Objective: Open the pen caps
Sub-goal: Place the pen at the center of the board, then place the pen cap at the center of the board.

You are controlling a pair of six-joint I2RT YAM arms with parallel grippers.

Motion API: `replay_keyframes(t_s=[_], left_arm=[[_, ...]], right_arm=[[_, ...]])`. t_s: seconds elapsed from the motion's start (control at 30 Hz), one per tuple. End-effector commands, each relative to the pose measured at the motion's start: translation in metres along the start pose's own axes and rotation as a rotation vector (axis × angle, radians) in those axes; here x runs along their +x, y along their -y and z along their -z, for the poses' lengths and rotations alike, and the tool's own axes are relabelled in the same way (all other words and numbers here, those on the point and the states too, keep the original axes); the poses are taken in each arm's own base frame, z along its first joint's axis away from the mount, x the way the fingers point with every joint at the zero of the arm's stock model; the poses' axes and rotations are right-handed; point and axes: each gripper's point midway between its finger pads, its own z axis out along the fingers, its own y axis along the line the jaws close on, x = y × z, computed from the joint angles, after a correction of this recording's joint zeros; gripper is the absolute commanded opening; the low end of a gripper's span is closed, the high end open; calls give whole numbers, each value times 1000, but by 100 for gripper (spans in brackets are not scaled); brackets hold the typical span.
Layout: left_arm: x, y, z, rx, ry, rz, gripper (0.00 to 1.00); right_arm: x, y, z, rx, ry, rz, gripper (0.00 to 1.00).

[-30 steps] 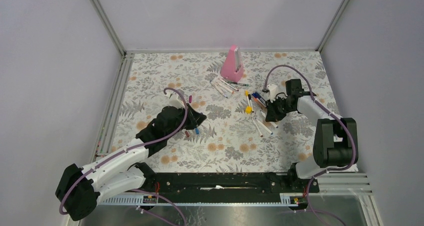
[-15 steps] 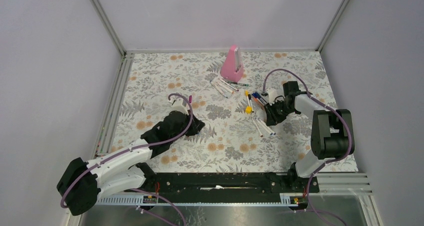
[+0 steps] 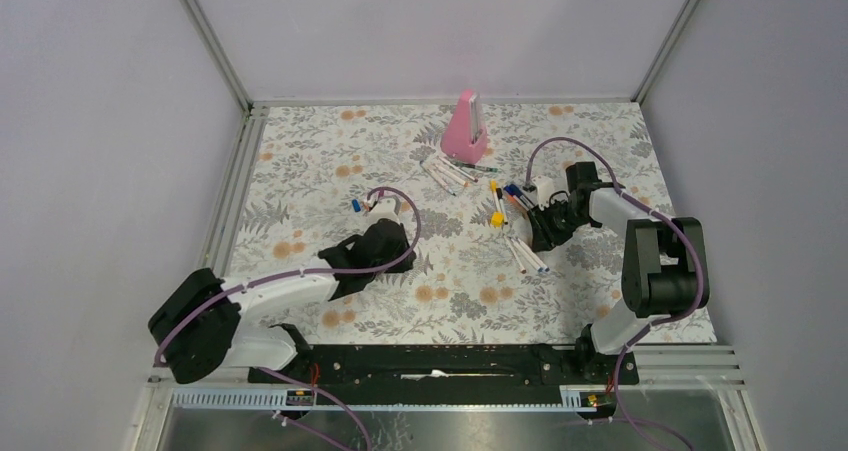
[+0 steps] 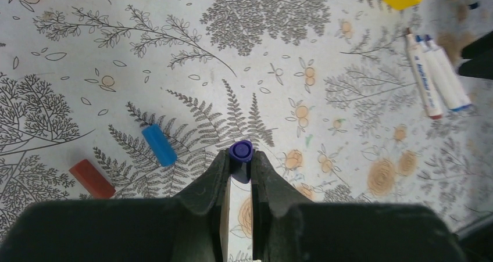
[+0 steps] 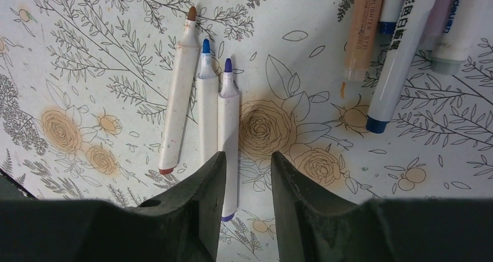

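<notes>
Left wrist, left claw (image 4: 239, 164) pinching purple cap (image 4: 240, 151)

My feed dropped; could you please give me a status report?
Left gripper shut on purple cap. Right gripper open, empty, over uncapped pens. Blue cap, red cap lie loose.

The left arm (image 3: 280, 291) lies low from its base at the near left corner, forearm reaching forward and to the right over the tabletop (image 3: 470, 296), wrist tipped downward. The left tool (image 4: 239, 164) is closed, its two fingertips pinching a purple cap (image 4: 240, 152). The right arm (image 3: 655, 261) rises from its base at the near right, then folds forward and left, wrist bent down. The right tool (image 5: 247, 163) hangs close above the tabletop, jaws parted.
</notes>
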Motion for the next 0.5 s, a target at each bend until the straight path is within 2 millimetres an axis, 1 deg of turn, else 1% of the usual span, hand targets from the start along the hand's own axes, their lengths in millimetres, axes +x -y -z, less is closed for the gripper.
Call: replay_keyframes(t_s=[0.0,0.1,0.17,0.3,0.37,0.47], left_arm=[[-15,1,-14,-80,25,-39,5],[-11,-1,-22,-122,-8,-49,12],[-8,-5,-26,-156,-24,-56,18],[-4,-13,-32,-202,-42,-81,26],[-3,-15,-35,-215,-50,-95,29],[-2,-17,-37,-235,-62,-111,31]], right_arm=[[-15,-2,13,0,49,13,41],[-15,-3,14,-4,52,12,42],[-16,-3,15,-6,57,14,42],[-17,-4,15,-9,61,16,42],[-17,-5,16,-11,62,16,43],[-18,-4,17,-9,67,17,43]])
